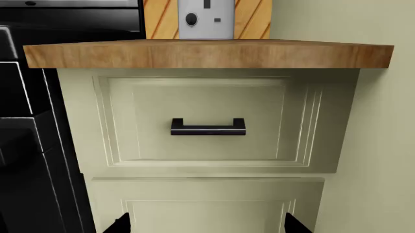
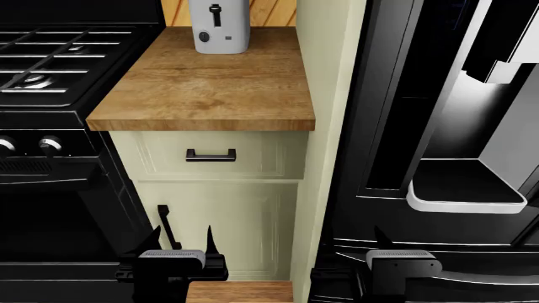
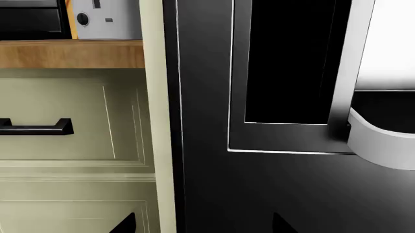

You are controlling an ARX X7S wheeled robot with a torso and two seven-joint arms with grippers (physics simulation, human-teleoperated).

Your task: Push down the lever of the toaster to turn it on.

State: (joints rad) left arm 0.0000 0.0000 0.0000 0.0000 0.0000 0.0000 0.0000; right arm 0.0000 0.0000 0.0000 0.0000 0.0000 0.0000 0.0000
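Note:
The light grey toaster (image 2: 219, 28) stands at the back of the wooden countertop (image 2: 202, 82), its front facing me. Its small black lever (image 2: 216, 9) sits near the top of a narrow vertical slot, above the round dark knob (image 2: 203, 36). The toaster also shows in the left wrist view (image 1: 205, 22) and the right wrist view (image 3: 107, 22). My left gripper (image 2: 181, 238) is open and empty, low in front of the cabinet, far below the toaster. My right gripper (image 2: 404, 243) is open and empty, low in front of the fridge door.
A black gas stove (image 2: 50, 63) flanks the counter on the left. A black fridge (image 2: 404, 126) with a dispenser tray (image 2: 463, 189) stands on the right. Below the counter are a drawer with a black handle (image 2: 211, 154) and a cabinet door handle (image 2: 166, 224).

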